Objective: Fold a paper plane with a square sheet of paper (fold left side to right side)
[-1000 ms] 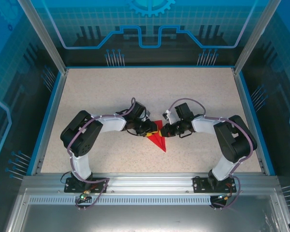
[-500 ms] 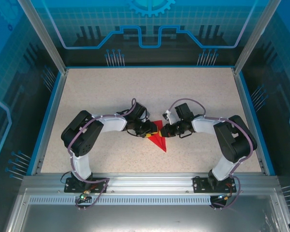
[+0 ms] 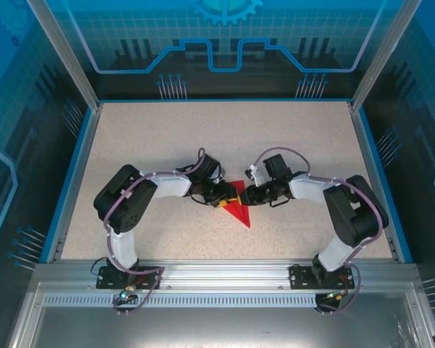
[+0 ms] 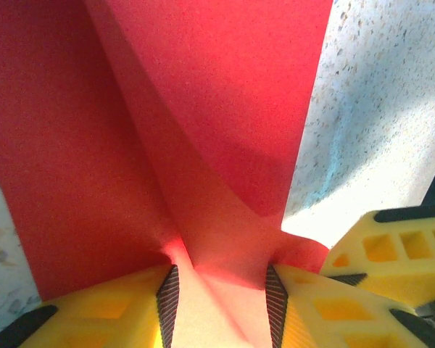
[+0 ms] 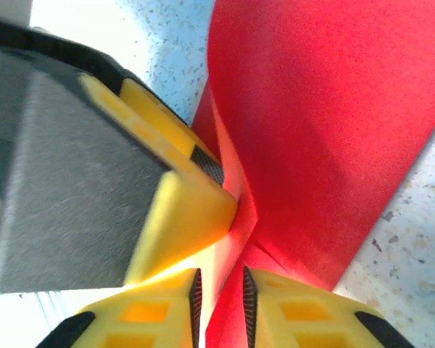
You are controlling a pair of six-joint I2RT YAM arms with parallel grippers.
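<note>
Top external view: both arms reach in to the middle of the tabletop (image 3: 167,145), and the left jaws and right jaws meet tip to tip over the wide end of the paper plane (image 3: 239,212). It is a red pointed shape whose tip lies on the near side of the jaws.

Left wrist view: a raised ridge of red paper runs away from the left jaws and narrows into the gap between their pads (image 4: 168,296). The pads stand apart with paper between them, and I cannot tell whether they clamp it. A yellow finger of the right jaws sits just to their right.

Right wrist view: the right jaws are nearly closed, their pads (image 5: 195,293) opening on either side of a thin upright fold of the paper. One left finger (image 5: 181,181) presses in just ahead of them.

The step in hand looks like carrying the left half over onto the right. To do it well, the left jaws should anchor the centre line while the right jaws carry the flap across in a low arc, without tugging. The edges should match before anything is pressed. With the fingertips so crowded, a pull from either side could tear or skew the thin paper.
</note>
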